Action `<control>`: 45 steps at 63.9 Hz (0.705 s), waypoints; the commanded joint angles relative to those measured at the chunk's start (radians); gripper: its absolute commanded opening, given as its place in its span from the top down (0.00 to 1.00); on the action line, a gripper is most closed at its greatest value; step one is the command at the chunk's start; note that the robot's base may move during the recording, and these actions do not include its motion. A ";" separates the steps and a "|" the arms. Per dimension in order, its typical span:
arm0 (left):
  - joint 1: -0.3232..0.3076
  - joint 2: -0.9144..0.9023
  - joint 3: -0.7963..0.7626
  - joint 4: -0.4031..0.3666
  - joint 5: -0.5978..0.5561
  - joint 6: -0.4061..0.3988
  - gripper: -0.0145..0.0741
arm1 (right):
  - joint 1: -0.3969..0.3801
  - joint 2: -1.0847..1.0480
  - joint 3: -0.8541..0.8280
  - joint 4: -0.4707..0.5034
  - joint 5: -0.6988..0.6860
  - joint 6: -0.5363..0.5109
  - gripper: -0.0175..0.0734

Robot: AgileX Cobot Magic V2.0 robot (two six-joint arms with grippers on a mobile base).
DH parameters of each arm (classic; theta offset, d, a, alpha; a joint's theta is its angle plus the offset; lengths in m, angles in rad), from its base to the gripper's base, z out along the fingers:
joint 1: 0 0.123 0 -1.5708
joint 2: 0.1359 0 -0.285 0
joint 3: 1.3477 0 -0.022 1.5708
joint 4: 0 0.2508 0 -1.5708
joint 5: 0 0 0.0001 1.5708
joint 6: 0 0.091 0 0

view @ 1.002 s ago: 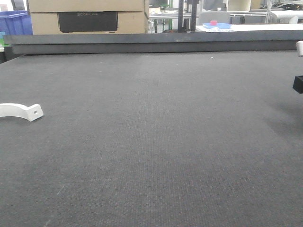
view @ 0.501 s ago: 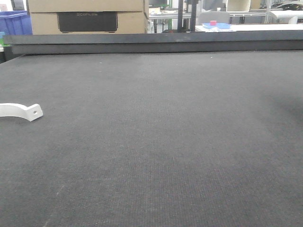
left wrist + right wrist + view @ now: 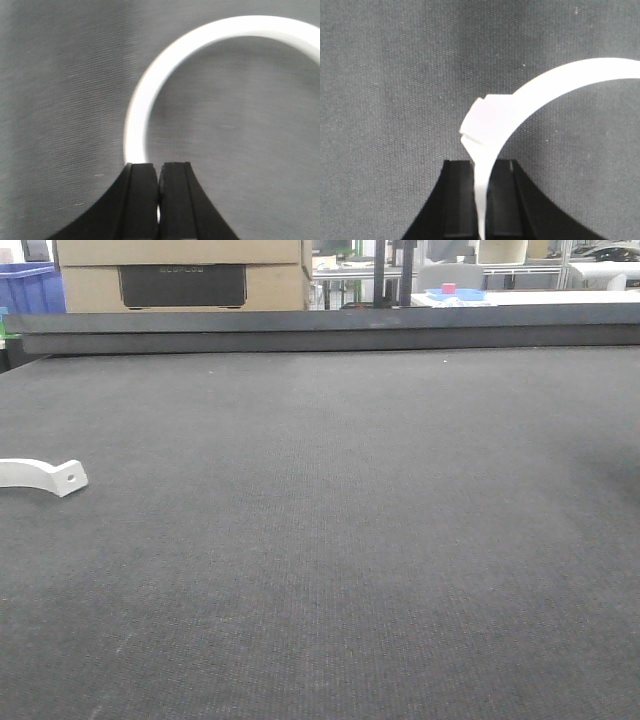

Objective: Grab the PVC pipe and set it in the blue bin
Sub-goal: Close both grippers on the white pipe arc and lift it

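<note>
Downward, left tool (image 3: 159,167) clamped on white arc (image 3: 137,125), right tool (image 3: 480,167) on PVC pipe (image 3: 520,102).

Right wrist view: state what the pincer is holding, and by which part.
The right pincer is shut on the white PVC pipe, pinching the thin strip at its lower end, just below the blocky step.
</note>
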 commanded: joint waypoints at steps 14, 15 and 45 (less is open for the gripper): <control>0.066 0.042 -0.009 -0.183 -0.055 0.248 0.63 | 0.000 -0.010 0.000 -0.009 0.005 -0.003 0.98; 0.066 0.045 -0.009 -0.181 -0.059 0.248 0.62 | 0.000 -0.010 0.000 -0.009 0.008 -0.003 0.98; 0.068 0.170 -0.010 -0.164 -0.100 0.248 0.62 | 0.000 -0.010 0.000 -0.009 0.016 -0.003 0.98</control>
